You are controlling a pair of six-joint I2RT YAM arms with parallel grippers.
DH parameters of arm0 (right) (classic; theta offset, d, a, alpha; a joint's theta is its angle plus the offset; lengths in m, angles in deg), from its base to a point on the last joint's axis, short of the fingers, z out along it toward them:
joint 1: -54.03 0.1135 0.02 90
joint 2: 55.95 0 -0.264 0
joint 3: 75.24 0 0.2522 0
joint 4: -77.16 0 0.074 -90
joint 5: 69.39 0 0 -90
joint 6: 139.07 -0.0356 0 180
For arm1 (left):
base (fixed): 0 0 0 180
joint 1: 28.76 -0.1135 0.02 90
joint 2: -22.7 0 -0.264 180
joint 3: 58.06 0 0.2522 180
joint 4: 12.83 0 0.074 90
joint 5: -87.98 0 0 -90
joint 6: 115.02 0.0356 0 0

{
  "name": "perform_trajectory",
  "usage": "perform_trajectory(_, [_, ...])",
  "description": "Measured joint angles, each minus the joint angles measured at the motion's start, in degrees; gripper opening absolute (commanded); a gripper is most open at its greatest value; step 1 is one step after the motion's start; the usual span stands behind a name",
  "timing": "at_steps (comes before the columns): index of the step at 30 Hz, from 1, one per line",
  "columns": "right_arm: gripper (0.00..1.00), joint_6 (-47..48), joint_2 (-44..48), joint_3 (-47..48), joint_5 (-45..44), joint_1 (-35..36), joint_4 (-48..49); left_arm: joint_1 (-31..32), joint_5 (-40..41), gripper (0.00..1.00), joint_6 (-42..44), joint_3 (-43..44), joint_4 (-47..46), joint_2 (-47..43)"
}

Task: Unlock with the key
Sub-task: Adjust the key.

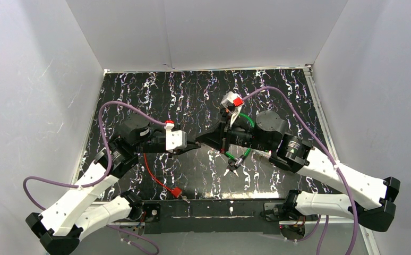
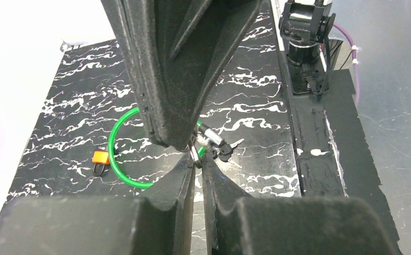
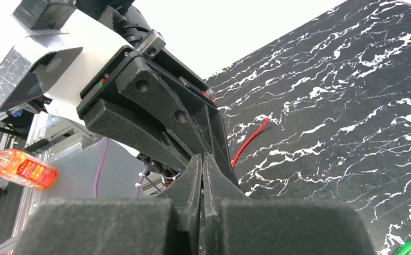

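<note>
Left gripper (image 2: 198, 162) pinches what looks like the key (image 2: 194, 154), with the right gripper (image 2: 183, 142) clamped shut at 12 o'clock. Seat the key squarely before releasing.

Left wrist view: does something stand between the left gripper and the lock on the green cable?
Partly. The right gripper hangs right at the tips of the left gripper and hides part of the green cable. The lock and keys show beside it, unblocked.
</note>
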Motion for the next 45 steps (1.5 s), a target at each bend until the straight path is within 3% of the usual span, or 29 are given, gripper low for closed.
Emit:
perform_trajectory(25, [0.01, -0.1, 4.1, -2.7, -0.9, 0.0, -4.1, 0.0, 2.2, 0.0, 1.7, 5.1, 10.3, -0.5])
perform_trajectory(29, [0.26, -0.3, 4.5, -3.9, -0.9, 0.0, -4.1, 0.0, 2.7, 0.0, 1.8, 5.1, 11.2, -0.8])
perform_trajectory(31, [0.33, -0.6, 4.4, -4.4, -0.8, 0.0, -4.1, 0.0, 2.6, 0.0, 1.8, 5.2, 11.4, -0.8])
perform_trajectory(40, [0.51, -0.5, 4.7, -4.7, -1.5, -0.1, -4.5, 0.0, 2.0, 0.0, 2.3, 5.5, 11.7, -1.0])
perform_trajectory(45, [0.55, -1.6, 4.9, -4.7, -2.5, -0.3, -5.4, 0.0, 2.4, 0.0, 7.6, 5.6, 12.9, -1.6])
